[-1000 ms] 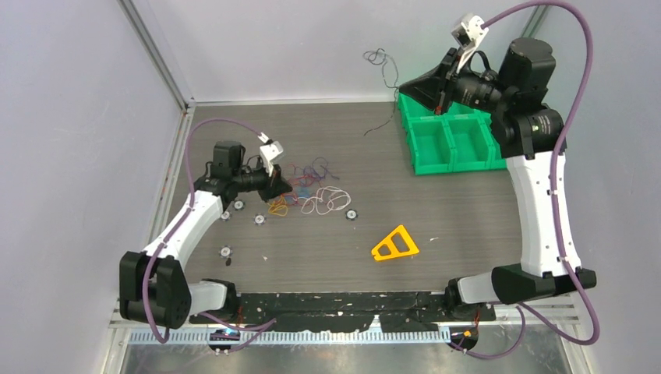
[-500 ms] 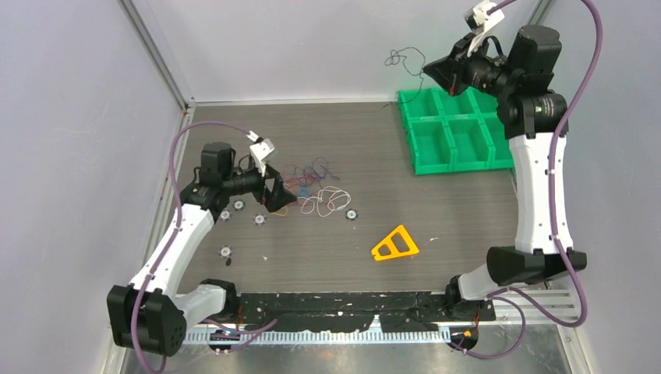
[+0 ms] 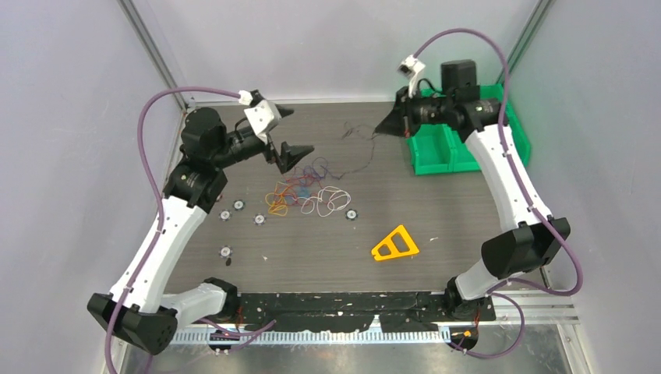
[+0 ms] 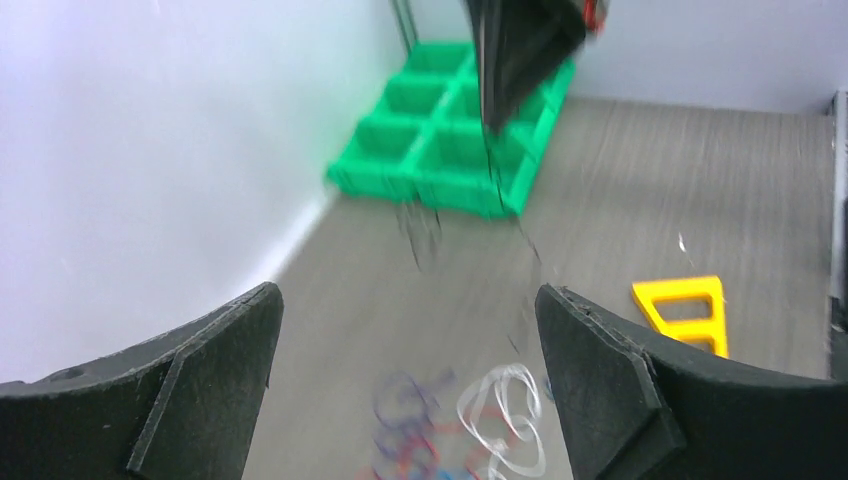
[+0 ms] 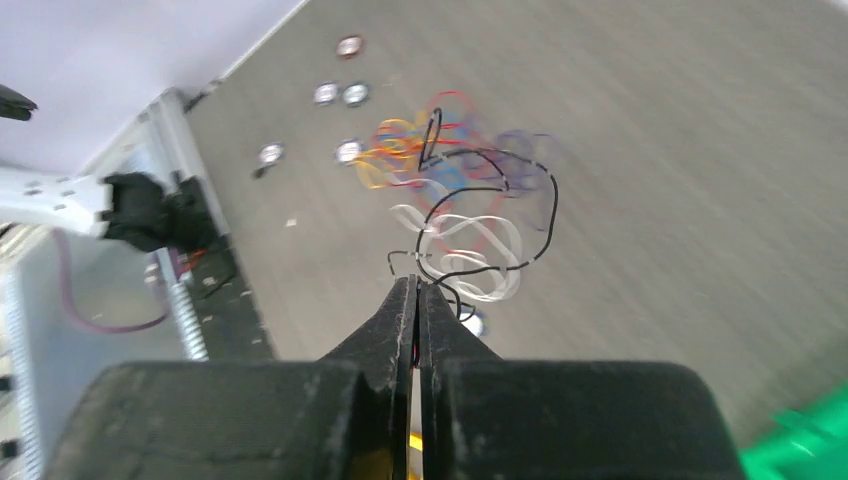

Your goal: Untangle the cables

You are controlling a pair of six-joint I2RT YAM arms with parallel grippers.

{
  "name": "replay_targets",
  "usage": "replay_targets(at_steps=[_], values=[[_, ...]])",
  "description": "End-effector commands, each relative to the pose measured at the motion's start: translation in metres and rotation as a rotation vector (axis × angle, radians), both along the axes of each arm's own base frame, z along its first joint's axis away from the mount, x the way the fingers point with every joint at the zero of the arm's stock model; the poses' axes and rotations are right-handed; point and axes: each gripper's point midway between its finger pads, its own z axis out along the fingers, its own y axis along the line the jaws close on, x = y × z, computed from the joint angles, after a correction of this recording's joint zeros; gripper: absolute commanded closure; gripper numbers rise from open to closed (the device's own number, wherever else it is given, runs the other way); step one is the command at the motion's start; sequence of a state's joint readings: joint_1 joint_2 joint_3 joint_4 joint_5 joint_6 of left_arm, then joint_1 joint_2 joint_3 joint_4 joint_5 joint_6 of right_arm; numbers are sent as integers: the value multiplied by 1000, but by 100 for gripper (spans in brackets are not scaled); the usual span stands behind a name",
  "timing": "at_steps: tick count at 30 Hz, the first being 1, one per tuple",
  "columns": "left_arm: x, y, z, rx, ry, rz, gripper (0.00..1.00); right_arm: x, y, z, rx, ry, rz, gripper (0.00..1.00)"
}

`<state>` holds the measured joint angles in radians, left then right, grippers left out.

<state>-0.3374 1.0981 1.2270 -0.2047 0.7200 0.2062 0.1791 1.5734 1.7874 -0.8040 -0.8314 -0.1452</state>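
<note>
Fingers of the right gripper are clenched on a black cable hanging from them. Left gripper gapes wide, released, above the cable pile.

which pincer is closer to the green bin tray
Right. The right pincer hangs just off the left edge of the green bin tray; the left pincer is well to its left, near the coloured cables.

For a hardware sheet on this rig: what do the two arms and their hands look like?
The left arm and right arm have white links with black joints and bases. A purple hose loops along each to a small white wrist mount. The left hand and right hand each have two black wedge-shaped fingers tapering to points.
</note>
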Motion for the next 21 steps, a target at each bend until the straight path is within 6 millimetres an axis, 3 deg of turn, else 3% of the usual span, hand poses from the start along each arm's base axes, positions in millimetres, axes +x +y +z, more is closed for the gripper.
replay_targets(at_steps=[1,4,7,9,13,15,17,19,20,21], values=[[4,-34,46,6,-232,-38,0,-54,44,40,133,-47,157,95],[0,-65,31,12,-219,-98,0,-82,70,42,163,-30,263,95],[-11,-89,9,13,-157,-175,0,-96,83,49,194,-12,312,95],[-18,-99,-4,-6,-129,-212,1,-102,87,58,223,-8,333,95],[-15,-109,-48,23,-52,-216,1,-115,94,75,277,-3,387,94],[-13,-108,-71,65,-8,-212,20,-122,93,85,304,-8,407,94],[-18,-101,-89,110,3,-214,46,-127,90,95,317,-30,413,95],[-23,-89,-101,114,27,-201,84,-127,82,102,326,-43,396,95],[-26,-84,-102,111,27,-196,98,-123,76,103,327,-46,374,95],[-28,-79,-103,111,26,-188,100,-120,73,102,327,-43,363,95]])
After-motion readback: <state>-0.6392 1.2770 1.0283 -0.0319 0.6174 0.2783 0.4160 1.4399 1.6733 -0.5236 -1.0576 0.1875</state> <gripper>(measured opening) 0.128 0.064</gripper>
